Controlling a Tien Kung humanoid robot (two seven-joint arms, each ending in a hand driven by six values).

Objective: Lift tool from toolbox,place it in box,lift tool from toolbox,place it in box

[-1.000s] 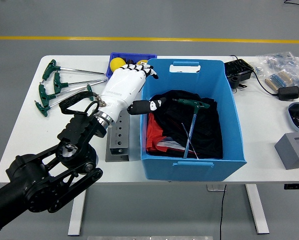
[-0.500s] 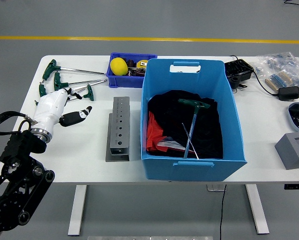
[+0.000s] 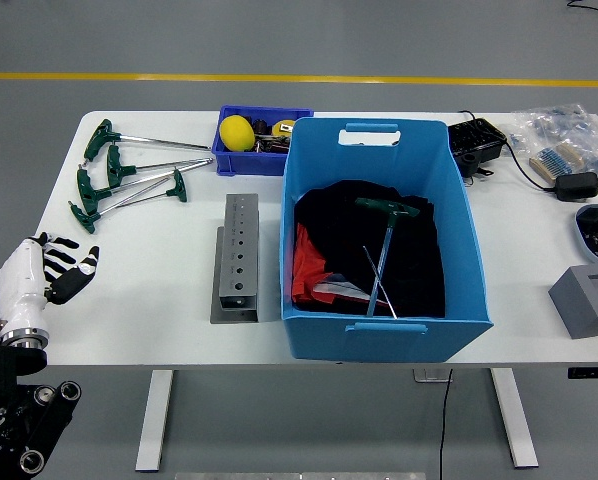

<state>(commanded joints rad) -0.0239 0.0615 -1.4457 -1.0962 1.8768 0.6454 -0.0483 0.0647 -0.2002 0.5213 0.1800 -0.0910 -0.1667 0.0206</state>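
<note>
The left hand [image 3: 47, 272] has drawn back from beside the blue box [image 3: 384, 240] to the near left corner of the tabletop [image 3: 159, 270], fingers loosely spread and holding nothing. A green T-handle tool [image 3: 384, 245] lies inside the blue box on dark cloth, well apart from the hand. More green-handled tools [image 3: 119, 178] lie left of the blue box, beyond the hand. A grey tool rack [image 3: 237, 258] stands just beside the box's left wall.
</note>
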